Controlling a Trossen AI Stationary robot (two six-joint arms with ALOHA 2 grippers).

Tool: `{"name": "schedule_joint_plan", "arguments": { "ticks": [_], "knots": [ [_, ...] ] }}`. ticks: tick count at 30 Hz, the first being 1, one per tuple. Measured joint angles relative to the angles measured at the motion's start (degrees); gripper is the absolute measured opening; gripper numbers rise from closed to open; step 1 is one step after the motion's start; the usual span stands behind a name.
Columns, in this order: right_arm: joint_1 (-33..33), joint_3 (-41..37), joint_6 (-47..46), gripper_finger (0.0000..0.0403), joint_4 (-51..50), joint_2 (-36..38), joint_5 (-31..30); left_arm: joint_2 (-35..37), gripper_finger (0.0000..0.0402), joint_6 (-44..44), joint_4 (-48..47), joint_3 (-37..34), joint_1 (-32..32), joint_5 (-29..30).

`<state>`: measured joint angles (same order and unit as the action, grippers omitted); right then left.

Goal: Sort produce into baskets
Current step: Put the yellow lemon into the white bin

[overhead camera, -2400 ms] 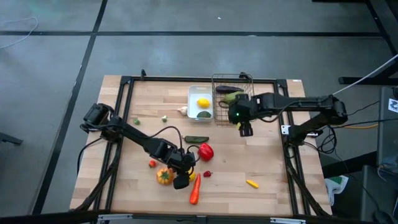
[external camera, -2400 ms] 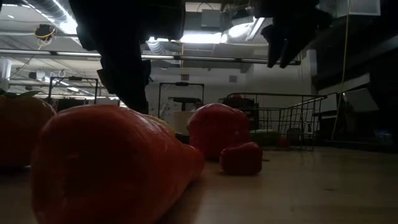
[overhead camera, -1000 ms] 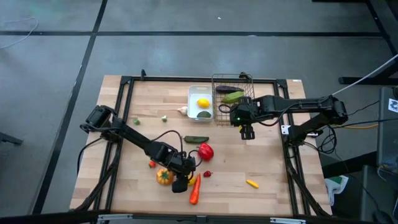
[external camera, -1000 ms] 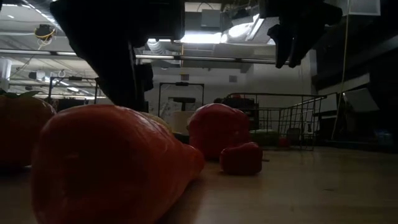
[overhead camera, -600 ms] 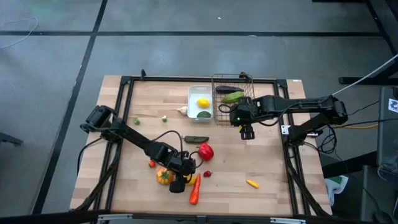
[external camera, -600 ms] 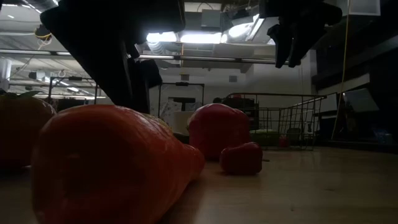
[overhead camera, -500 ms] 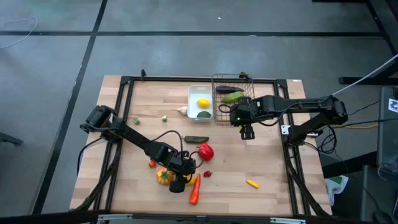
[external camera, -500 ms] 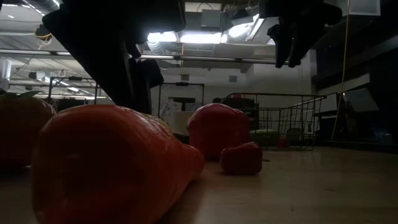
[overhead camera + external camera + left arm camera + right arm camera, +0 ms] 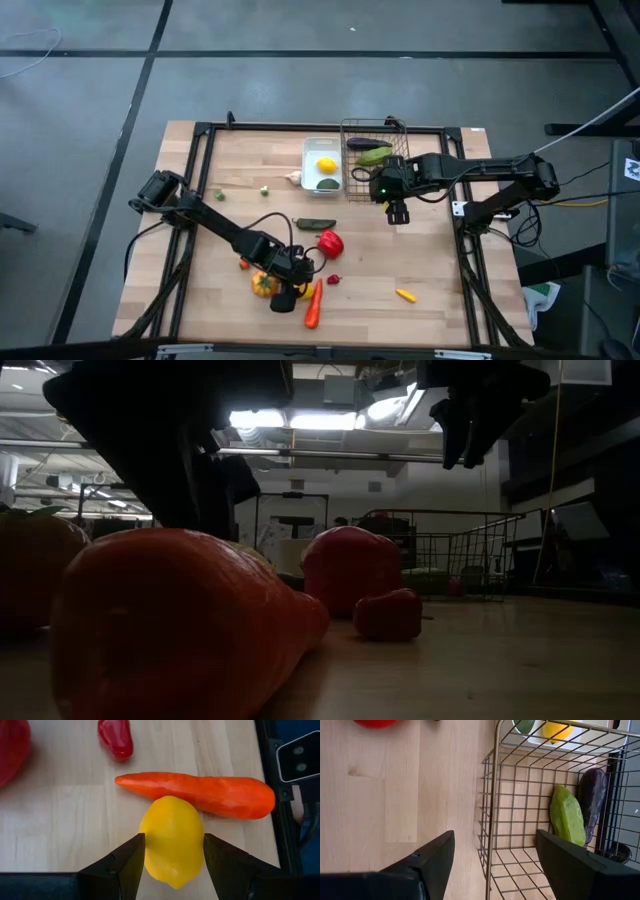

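High view: wooden table (image 9: 430,270) on grey floor; left tool (image 9: 172,851) straddles a lemon (image 9: 171,840), right tool (image 9: 492,851) apart

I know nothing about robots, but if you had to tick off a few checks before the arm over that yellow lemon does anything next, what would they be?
1. Lemon sits between the left gripper fingers: ok.
2. Fingers closed firmly on the lemon: cannot tell.
3. Lemon free of neighbours: not ok, the carrot touches it.
4. Small red chilli out of the way: ok.
5. Room in the white tray: ok, it holds one lemon and a green piece.
6. Right gripper out of the way: ok, open beside the wire basket.
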<state>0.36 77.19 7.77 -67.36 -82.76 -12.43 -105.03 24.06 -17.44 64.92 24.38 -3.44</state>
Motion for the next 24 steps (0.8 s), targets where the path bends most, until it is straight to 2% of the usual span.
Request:
{"name": "schedule_joint_plan", "arguments": {
  "ticks": [11,17,24],
  "knots": [
    [0.00,0.00,0.00,0.0276,-0.02,0.00,0.00,-0.56,0.0198,1.28,0.31,-0.06,0.02,-0.06],
    [0.00,-0.04,0.00,0.0276,0.15,0.00,0.02,-2.66,0.0198,2.93,2.06,0.18,-0.04,-4.42],
    [0.00,-0.04,0.00,0.0276,0.22,0.00,0.02,-3.17,0.0189,4.88,2.45,0.09,-0.17,-4.80]
  ]
}}
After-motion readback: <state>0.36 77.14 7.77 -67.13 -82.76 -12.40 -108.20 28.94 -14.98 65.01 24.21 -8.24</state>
